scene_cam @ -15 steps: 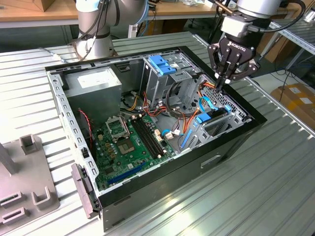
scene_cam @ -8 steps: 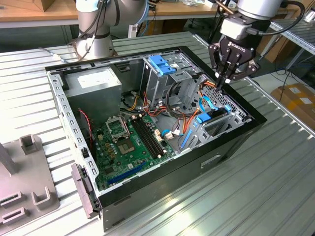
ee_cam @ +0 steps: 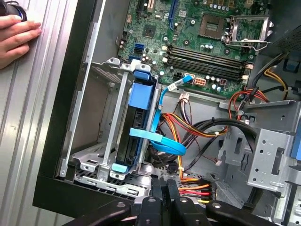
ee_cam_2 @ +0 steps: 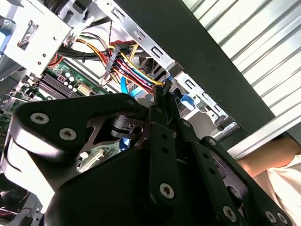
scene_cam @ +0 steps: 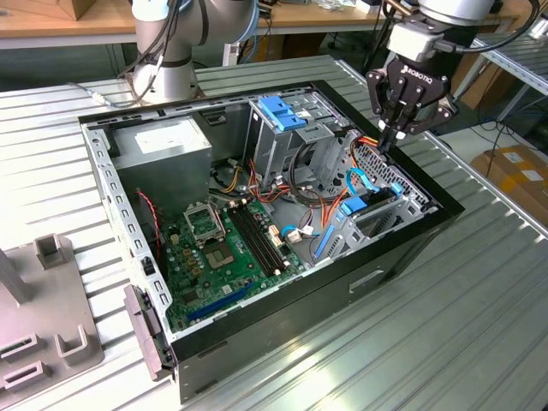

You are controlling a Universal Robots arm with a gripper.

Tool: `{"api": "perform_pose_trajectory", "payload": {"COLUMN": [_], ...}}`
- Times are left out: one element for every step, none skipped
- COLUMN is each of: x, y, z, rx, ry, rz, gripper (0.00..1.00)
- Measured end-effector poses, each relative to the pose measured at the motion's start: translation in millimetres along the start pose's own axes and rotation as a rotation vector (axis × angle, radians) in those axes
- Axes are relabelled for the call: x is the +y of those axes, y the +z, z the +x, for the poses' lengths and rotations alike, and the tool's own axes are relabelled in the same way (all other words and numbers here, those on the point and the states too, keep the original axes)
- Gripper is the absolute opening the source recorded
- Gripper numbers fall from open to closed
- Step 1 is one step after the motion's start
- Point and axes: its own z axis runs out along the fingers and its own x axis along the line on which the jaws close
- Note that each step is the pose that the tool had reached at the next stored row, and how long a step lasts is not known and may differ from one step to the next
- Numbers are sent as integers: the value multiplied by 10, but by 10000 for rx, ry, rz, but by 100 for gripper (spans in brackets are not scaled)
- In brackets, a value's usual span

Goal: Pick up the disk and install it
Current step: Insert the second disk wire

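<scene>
The disk [ee_cam: 135, 127] stands on edge inside the metal drive bay [ee_cam: 101, 141] of the open computer case, framed by its blue carrier. A blue flat cable [ee_cam: 157, 141] crosses it. In the exterior view the disk [scene_cam: 353, 208] sits in the bay by the case wall on the exterior view's right. My gripper [scene_cam: 389, 139] hovers just above that corner of the case, nearly shut with wires between its fingers. Both wrist views show the black fingertips [ee_cam: 162, 187] nearly together over the bay's end and the cable bundle [ee_cam_2: 136, 70]; the gripper [ee_cam_2: 162, 96] is apart from the disk.
The case holds a green motherboard [scene_cam: 223, 248], a grey power-supply box [scene_cam: 163, 145] and a metal cage with a blue cap [scene_cam: 282, 116]. Red, yellow and orange wires [ee_cam: 197, 127] run beside the bay. A person's hand [ee_cam: 16, 35] rests on the ribbed table beside the case. A grey fixture [scene_cam: 34, 308] lies at the exterior view's left.
</scene>
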Motion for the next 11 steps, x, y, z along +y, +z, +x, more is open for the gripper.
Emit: {"api": "perform_pose_trajectory", "payload": {"x": [1, 1, 1, 2, 2, 2, 3, 3, 3, 2, 2], "y": [0, 0, 1, 5, 5, 5, 6, 7, 7, 8, 10], "z": [3, 4, 7, 10, 11, 11, 11, 11, 11, 11, 11], "rx": [-11, -49, -68, -59, -52, -51, -52, -50, -50, -48, -48], "ry": [12, 19, 33, 52, 95, 200, 455, 716, 940, 1271, 1550], "rz": [87, 177, 300, 437, 452, 443, 418, 392, 369, 336, 308], "gripper": [16, 16, 16, 16, 16, 16, 16, 16, 16, 16, 16]}}
